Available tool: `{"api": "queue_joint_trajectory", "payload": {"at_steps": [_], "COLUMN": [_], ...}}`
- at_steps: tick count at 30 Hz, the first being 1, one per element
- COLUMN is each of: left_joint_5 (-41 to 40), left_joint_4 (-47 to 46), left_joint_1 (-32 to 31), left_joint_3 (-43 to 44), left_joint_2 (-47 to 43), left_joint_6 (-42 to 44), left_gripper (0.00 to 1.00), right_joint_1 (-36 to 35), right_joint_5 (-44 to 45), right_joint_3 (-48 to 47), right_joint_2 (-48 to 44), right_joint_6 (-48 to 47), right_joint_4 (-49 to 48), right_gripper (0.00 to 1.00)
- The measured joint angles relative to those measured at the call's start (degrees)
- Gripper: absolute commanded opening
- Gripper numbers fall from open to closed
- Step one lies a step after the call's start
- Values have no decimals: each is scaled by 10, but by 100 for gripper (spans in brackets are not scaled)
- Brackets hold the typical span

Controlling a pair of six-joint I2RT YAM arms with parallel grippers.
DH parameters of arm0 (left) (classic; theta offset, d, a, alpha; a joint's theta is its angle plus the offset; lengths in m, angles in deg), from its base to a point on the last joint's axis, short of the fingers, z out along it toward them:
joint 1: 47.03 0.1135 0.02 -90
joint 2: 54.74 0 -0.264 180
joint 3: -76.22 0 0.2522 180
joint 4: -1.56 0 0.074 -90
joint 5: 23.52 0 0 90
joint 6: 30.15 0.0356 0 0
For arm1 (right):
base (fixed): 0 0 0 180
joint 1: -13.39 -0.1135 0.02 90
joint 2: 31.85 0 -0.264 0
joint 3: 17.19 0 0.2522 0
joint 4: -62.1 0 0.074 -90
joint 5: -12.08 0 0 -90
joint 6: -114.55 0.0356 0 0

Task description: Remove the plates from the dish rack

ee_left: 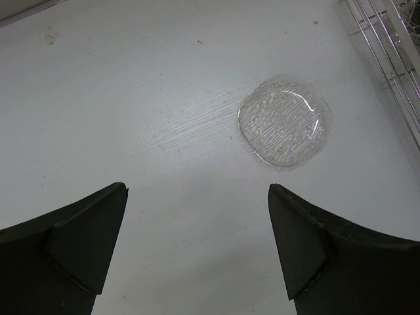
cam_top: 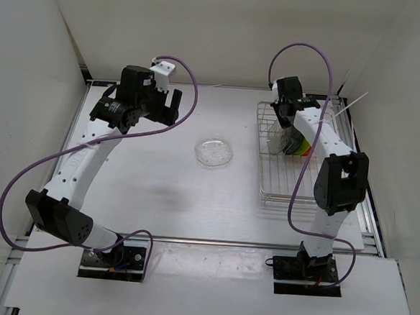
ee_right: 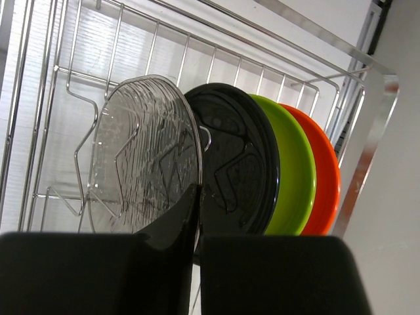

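The silver wire dish rack [cam_top: 286,195] stands at the right. In the right wrist view it [ee_right: 164,39] holds, upright and side by side, a clear plate [ee_right: 144,151], a black plate [ee_right: 236,164], a lime green plate [ee_right: 295,170] and an orange plate [ee_right: 328,170]. My right gripper [ee_right: 199,193] is shut on the upper rim of the clear plate, above the rack. A second clear plate [cam_top: 214,152] lies flat on the table, also in the left wrist view [ee_left: 284,120]. My left gripper [ee_left: 197,190] is open and empty, raised at the back left [cam_top: 172,106].
White walls enclose the table on the left, back and right. The rack's left edge [ee_left: 387,46] shows at the top right of the left wrist view. Purple cables loop off both arms.
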Motion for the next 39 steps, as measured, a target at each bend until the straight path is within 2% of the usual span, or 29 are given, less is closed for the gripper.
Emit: {"api": "queue_joint_trajectory", "payload": {"at_steps": [12,18,22,27,34,39], "left_joint_5": [-2,3,35,144,332,408], "left_joint_4": [-20,-28,-31,-39,-70,-84], "left_joint_1": [0,0,0,-1,-28,-61], "left_joint_3": [-12,-11,29,97,116,174], "left_joint_2": [0,8,50,120,170,224], "left_joint_6": [0,0,-4,-22,-52,-82], "left_gripper": [100,100,100,100,100,100], "right_joint_1": [-27,-27,-27,-25,-12,-10], "right_joint_5": [87,119,120,55,-131,-238], "right_joint_3": [-30,-32,-44,-58,-28,-13], "right_joint_2": [-14,-67,-119,-186,-252,-257], "right_joint_6": [5,0,0,22,40,51], "right_joint_4": [39,44,47,54,79,95], "right_gripper": [0,0,0,0,0,0]}}
